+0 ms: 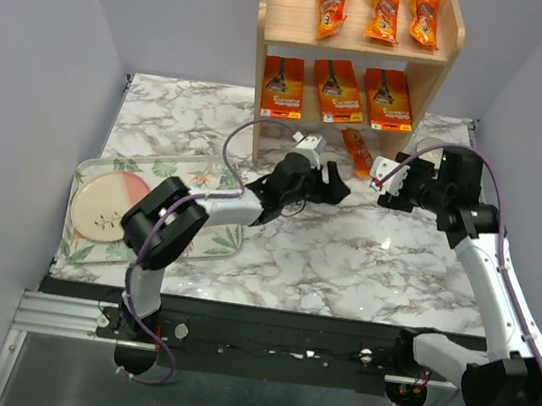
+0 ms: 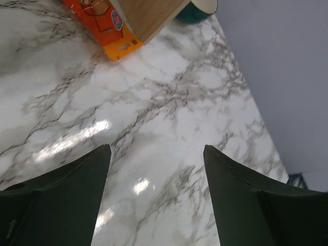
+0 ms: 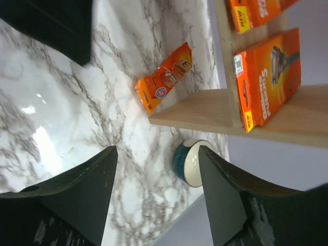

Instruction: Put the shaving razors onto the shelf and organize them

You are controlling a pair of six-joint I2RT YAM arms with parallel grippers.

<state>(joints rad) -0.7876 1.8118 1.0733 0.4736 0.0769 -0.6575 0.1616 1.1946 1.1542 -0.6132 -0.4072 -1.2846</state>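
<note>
The light wooden shelf (image 1: 440, 80) stands at the back of the marble table. Three narrow orange shaving razor packs (image 1: 384, 12) lie on its top tier. Three wide orange cards (image 1: 336, 89) stand on the lower tier. One more narrow razor pack (image 1: 357, 152) (image 2: 102, 28) (image 3: 164, 77) lies flat on the table just in front of the shelf. My left gripper (image 1: 332, 184) (image 2: 156, 154) hovers open just short of it, nothing between its fingers. To the pack's right my right gripper (image 1: 382, 181) (image 3: 158, 151) is open and empty too, facing the shelf's side panel (image 3: 195, 110).
A leaf-print tray (image 1: 170, 169) holding a pink and cream plate (image 1: 104, 205) sits at the table's left. A teal and white bowl (image 3: 189, 164) (image 2: 197, 7) lies to the right of the shelf. Grey walls close in the table on three sides.
</note>
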